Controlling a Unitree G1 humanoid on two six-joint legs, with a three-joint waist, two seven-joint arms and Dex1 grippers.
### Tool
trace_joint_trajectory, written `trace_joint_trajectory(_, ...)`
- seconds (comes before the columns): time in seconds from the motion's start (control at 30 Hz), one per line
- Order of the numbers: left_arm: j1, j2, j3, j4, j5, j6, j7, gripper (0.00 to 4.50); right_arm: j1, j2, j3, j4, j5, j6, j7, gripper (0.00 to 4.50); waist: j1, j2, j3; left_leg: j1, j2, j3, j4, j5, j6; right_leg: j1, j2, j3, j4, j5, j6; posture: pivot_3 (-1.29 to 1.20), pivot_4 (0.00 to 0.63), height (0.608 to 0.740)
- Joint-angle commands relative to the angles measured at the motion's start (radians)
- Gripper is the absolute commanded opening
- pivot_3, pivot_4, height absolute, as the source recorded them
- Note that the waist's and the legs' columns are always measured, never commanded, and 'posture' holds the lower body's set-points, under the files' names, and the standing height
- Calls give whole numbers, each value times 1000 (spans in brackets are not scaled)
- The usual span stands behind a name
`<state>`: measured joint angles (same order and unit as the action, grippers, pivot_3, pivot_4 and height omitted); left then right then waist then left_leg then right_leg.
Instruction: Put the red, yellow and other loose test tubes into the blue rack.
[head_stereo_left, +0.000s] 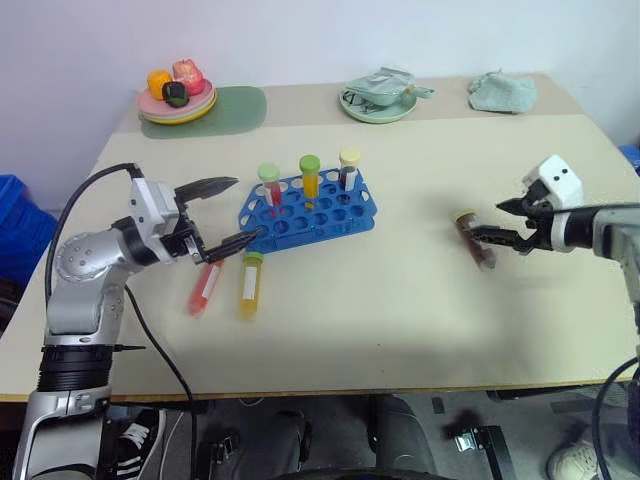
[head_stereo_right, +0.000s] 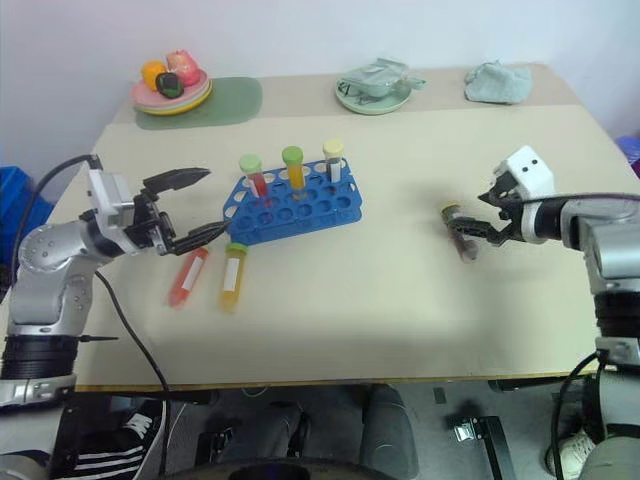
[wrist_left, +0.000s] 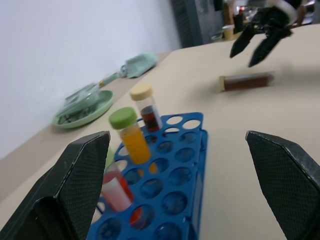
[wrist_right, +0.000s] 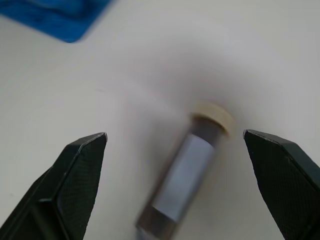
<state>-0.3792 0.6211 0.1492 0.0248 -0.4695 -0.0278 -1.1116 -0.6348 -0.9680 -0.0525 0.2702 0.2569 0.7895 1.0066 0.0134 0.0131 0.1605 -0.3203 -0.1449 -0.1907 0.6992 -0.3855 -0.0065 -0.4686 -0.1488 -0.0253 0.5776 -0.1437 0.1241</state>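
The blue rack (head_stereo_left: 308, 208) stands left of the table's middle with three capped tubes upright in its back row. In front of it, on the table, lie a loose red tube (head_stereo_left: 206, 286) and a yellow tube (head_stereo_left: 250, 284), side by side. A brown tube (head_stereo_left: 474, 238) with a cream cap lies apart at the right. My left gripper (head_stereo_left: 245, 210) is open at the rack's left end, above the red tube. My right gripper (head_stereo_left: 487, 222) is open just over the brown tube (wrist_right: 192, 172), fingers either side and not touching it.
At the table's back stand a plate of toy food (head_stereo_left: 177, 100) on a green mat (head_stereo_left: 235, 108), a green dish (head_stereo_left: 378, 100) and a folded cloth (head_stereo_left: 503, 92). A blue bin (head_stereo_left: 20, 225) sits off the table's left edge.
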Motion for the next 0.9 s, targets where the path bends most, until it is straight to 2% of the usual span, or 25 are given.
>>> trace_joint_trajectory(0.03,-15,-6,-5,-11,3,-21,-4,4455,-111,-20,39,42,-17,114,-5,4500,-1,0,0,0,0,0,0,0,0,0,0,0,0,0,0,0,150,740)
trace_joint_trajectory(0.3,13,-34,-19,-53,12,-27,29,4455,-446,59,294,245,-134,387,-24,4500,-1,0,0,-3,0,2,0,0,0,-4,0,2,0,0,0,0,150,740)
trace_joint_trajectory(0.43,44,-42,-18,-93,11,-21,47,4455,-585,121,342,443,-175,486,-70,4500,1,0,0,-5,0,3,0,0,1,-6,0,3,0,1,0,0,150,740)
trace_joint_trajectory(0.67,82,-51,-26,-153,9,-3,79,4455,-657,171,440,607,-232,504,-45,4500,-2,0,0,-7,0,3,0,0,1,-8,0,3,0,1,0,0,150,740)
trace_joint_trajectory(0.9,94,-50,-25,-179,2,8,98,4455,-664,222,427,699,-256,463,-65,4500,-4,0,0,-7,0,4,0,0,1,-9,1,3,1,1,0,0,150,740)
